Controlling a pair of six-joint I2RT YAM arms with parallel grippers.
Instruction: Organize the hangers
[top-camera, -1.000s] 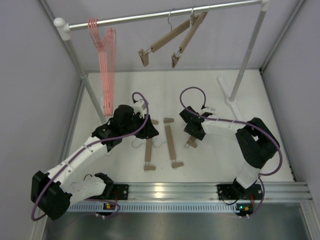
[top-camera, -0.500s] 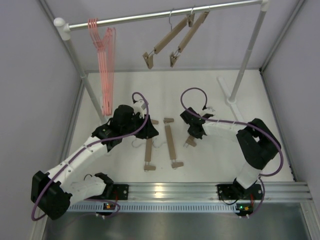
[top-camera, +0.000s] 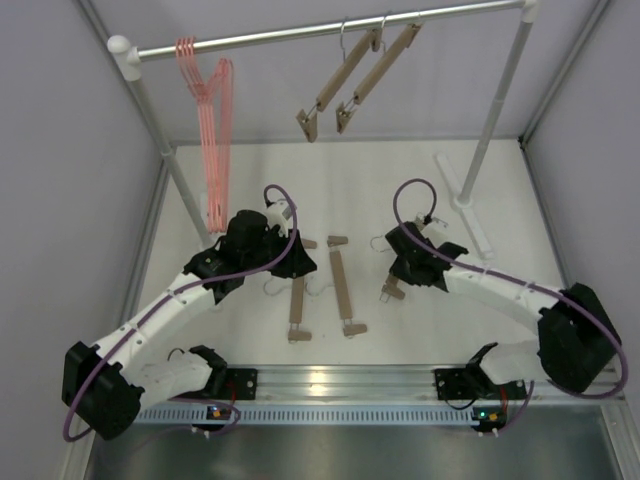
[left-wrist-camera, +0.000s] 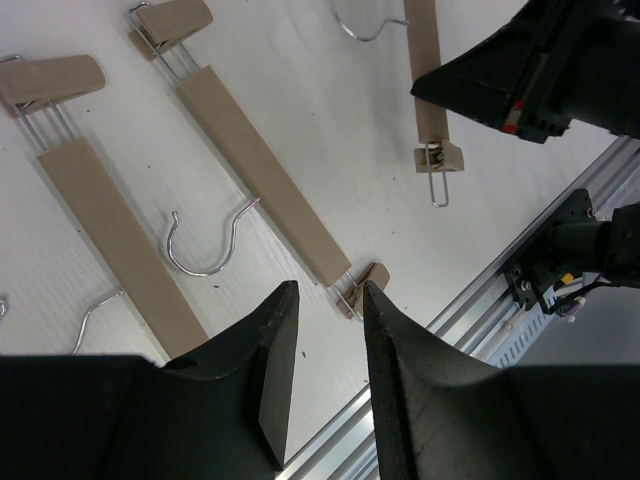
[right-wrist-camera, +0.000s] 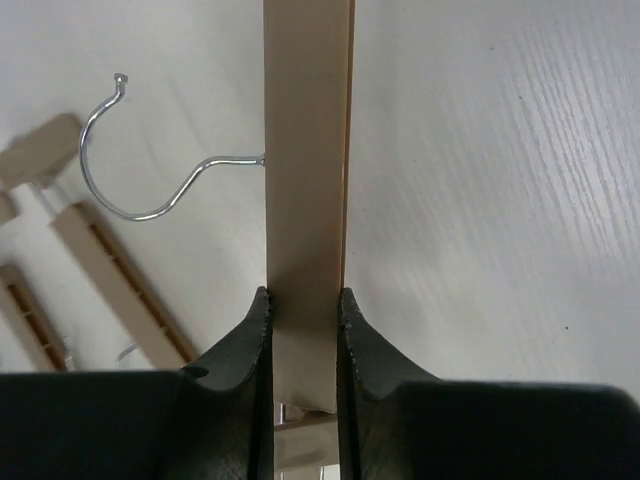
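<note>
Several pink wire hangers (top-camera: 212, 130) hang at the left of the silver rail (top-camera: 290, 36). Two wooden bar hangers (top-camera: 335, 88) (top-camera: 378, 66) hang near its middle. Two more wooden hangers (top-camera: 297, 301) (top-camera: 342, 285) lie on the table; they also show in the left wrist view (left-wrist-camera: 112, 238) (left-wrist-camera: 262, 178). My right gripper (top-camera: 403, 272) (right-wrist-camera: 303, 300) is shut on a fifth wooden hanger (right-wrist-camera: 305, 170), whose clip end (top-camera: 390, 291) sticks out below. My left gripper (top-camera: 296, 262) (left-wrist-camera: 330, 295) is open and empty above the lying hangers.
The rail's white posts stand at the back left (top-camera: 150, 110) and right (top-camera: 500, 100), with a white foot (top-camera: 468, 195) on the table. Grey walls close in on both sides. An aluminium mounting rail (top-camera: 400, 380) runs along the near edge.
My right arm has swung to the right and nearer with the wooden hanger in its grip. The left hung wooden hanger has swung to the right. My left arm has not moved.
</note>
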